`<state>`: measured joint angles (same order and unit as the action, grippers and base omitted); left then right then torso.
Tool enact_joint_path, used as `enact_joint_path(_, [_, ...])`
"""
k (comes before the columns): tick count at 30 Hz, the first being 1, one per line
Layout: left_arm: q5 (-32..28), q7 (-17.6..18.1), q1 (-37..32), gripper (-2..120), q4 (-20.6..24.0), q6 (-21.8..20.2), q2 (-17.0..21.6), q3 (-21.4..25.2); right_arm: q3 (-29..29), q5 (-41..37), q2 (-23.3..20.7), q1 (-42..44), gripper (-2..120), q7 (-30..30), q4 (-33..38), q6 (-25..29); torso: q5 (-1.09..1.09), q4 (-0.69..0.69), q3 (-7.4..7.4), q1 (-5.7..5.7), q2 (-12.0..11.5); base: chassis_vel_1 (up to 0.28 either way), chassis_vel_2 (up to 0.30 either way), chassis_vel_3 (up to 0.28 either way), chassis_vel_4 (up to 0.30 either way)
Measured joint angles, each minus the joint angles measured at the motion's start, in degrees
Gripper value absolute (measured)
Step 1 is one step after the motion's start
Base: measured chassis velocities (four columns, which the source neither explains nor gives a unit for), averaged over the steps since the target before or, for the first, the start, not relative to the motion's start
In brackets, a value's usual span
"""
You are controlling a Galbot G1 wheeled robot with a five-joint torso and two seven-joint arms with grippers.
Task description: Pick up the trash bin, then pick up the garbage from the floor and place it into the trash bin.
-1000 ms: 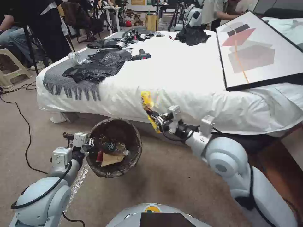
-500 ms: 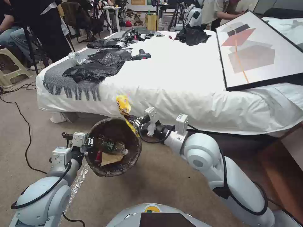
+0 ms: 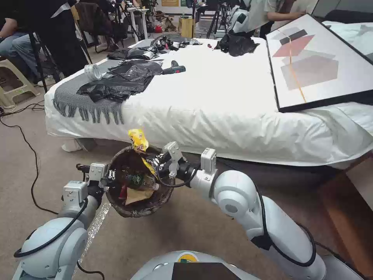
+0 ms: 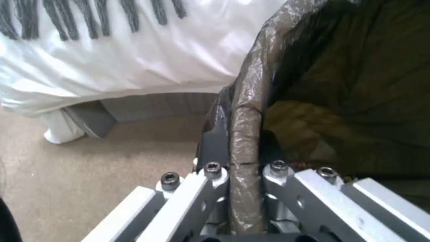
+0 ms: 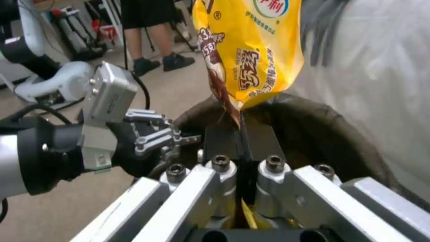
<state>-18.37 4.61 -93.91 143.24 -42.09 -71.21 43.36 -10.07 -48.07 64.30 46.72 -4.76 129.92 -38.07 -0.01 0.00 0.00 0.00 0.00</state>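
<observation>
Head view: the left gripper [image 3: 112, 179] is pinching the trash bin [image 3: 140, 181] by its rim at nine o'clock, holding it above the floor [image 3: 194, 225]. The right gripper [image 3: 149, 158] is clamping a yellow snack wrapper [image 3: 138, 140] over the bin's two-o'clock edge.

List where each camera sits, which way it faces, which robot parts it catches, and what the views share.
Head view: high on the robot, looking forward and down at the bed, both arms in frame.
Left wrist view: behind the left gripper, shut on the trash bin rim.
Right wrist view: behind the right gripper, pinching the yellow wrapper, with the left gripper beyond.
Shared: all three show the trash bin above the floor.
</observation>
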Motion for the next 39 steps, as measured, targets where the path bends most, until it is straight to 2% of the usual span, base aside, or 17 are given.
enact_joint_path(10, [-0.1, 0.2, 0.0, 3, 0.0, -0.1, -0.2, 0.0, -3.1, 1.6, 2.1, -0.3, -1, -1.9, -2.0, -0.2, 0.01, 0.01, 0.00, 0.00, 0.0, 0.000, 0.000, 0.000, 0.000])
enact_joint_path(13, [-0.1, 0.2, 0.1, 3, 0.0, -0.1, -0.3, 0.0, -3.3, 1.6, 2.1, -0.8, 12, -2.3, -2.1, -0.6, 0.00, 0.00, 0.00, 0.00, 0.0, 0.000, 0.000, 0.000, 0.000])
enact_joint_path(14, [-0.1, 0.2, 0.1, 3, 0.0, -0.1, -0.3, 0.0, -3.3, 1.6, 2.1, -0.8, 12, -2.3, -2.1, -0.6, 0.00, 0.00, 0.00, 0.00, 0.0, 0.000, 0.000, 0.000, 0.000])
enact_joint_path(18, [-0.1, 0.2, 0.2, 3, 0.0, -0.1, -0.4, 0.0, -4.2, 1.9, 2.7, -1.2, 30, -3.0, -2.6, -0.7, 0.00, 0.01, 0.00, 0.00, 0.0, 0.000, 0.000, 0.000, 0.000])
enact_joint_path(19, [-0.1, 0.2, 0.2, 3, 0.0, -0.1, -0.4, 0.0, -4.2, 1.9, 2.7, -1.2, 30, -3.0, -2.6, -0.7, 0.00, 0.01, 0.00, 0.00, 0.0, 0.000, 0.000, 0.000, 0.000])
enact_joint_path(22, [-0.1, 0.2, 0.2, 3, 0.0, -0.1, -0.5, 0.0, -4.4, 2.4, 2.8, -1.2, 44, -3.3, -2.7, -0.7, 0.01, 0.00, 0.00, 0.00, 0.0, 0.000, 0.000, 0.000, 0.000])
enact_joint_path(23, [-0.1, 0.2, 0.2, 3, 0.0, -0.1, -0.5, 0.0, -4.4, 2.4, 2.8, -1.2, 44, -3.3, -2.7, -0.7, 0.01, 0.00, 0.00, 0.00, 0.0, 0.000, 0.000, 0.000, 0.000])
enact_joint_path(27, [-0.1, 0.2, 0.2, 3, 0.0, -0.1, -0.5, 0.0, -4.4, 2.6, 2.6, -1.2, 64, -3.4, -2.7, -0.6, 0.01, 0.00, 0.00, 0.00, 0.0, 0.000, 0.000, 0.000, 0.000])
enact_joint_path(28, [-0.1, 0.2, 0.2, 3, 0.0, -0.1, -0.5, 0.0, -4.4, 2.6, 2.6, -1.2, 64, -3.4, -2.7, -0.6, 0.01, 0.00, 0.00, 0.00, 0.0, 0.000, 0.000, 0.000, 0.000])
enact_joint_path(36, [-0.1, 0.1, 0.3, 3, 0.0, -0.1, -0.4, -0.1, -4.3, 2.8, 2.3, -1.1, 94, -3.5, -2.6, -0.6, 0.01, 0.00, 0.00, 0.00, 0.0, 0.000, 0.000, 0.000, 0.000])
enact_joint_path(39, [-0.1, 0.1, 0.3, 3, 0.0, -0.1, -0.4, -0.1, -4.2, 3.1, 2.3, -1.1, 99, -3.5, -2.7, -0.5, 0.01, 0.00, 0.00, 0.00, 0.0, 0.000, 0.000, 0.000, 0.000])
